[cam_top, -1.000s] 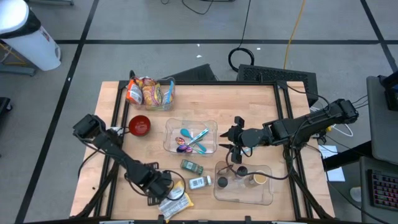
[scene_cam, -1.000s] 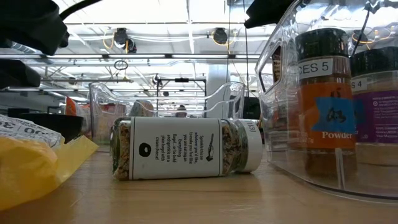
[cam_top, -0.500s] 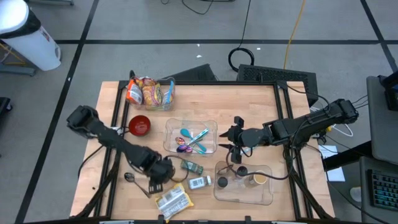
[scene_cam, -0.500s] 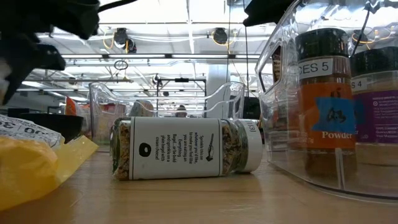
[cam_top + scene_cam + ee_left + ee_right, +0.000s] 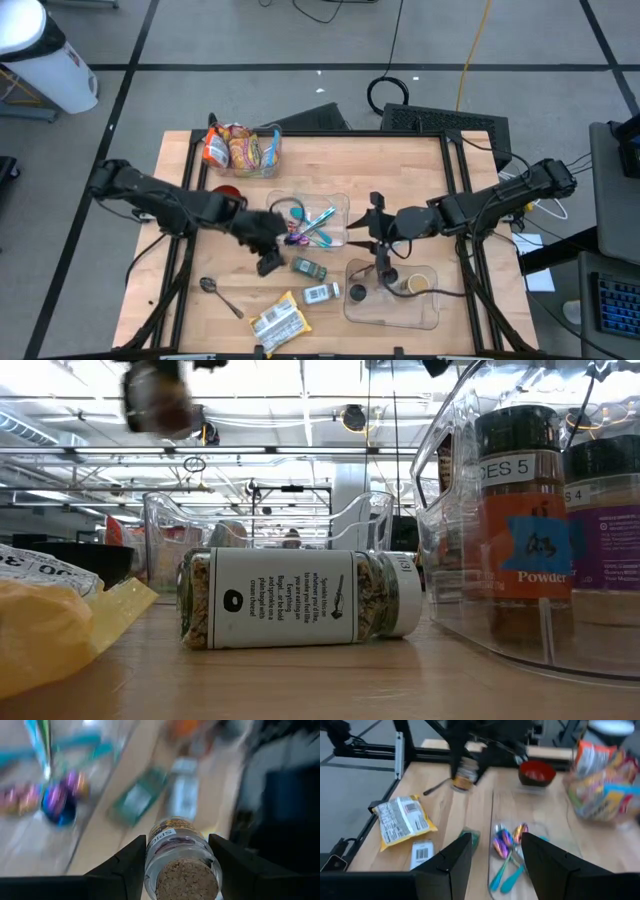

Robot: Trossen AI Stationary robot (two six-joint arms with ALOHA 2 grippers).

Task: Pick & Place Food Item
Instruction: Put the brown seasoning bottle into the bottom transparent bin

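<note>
Above table centre, left pincer (image 5: 182,870) grips spice jar (image 5: 182,862).

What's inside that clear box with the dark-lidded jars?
The clear bin holds spice jars; two show at table level, three lids from above. The right gripper partly hides its corner.

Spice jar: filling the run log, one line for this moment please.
left gripper: shut on spice jar, airborne | right gripper: open, empty
</note>
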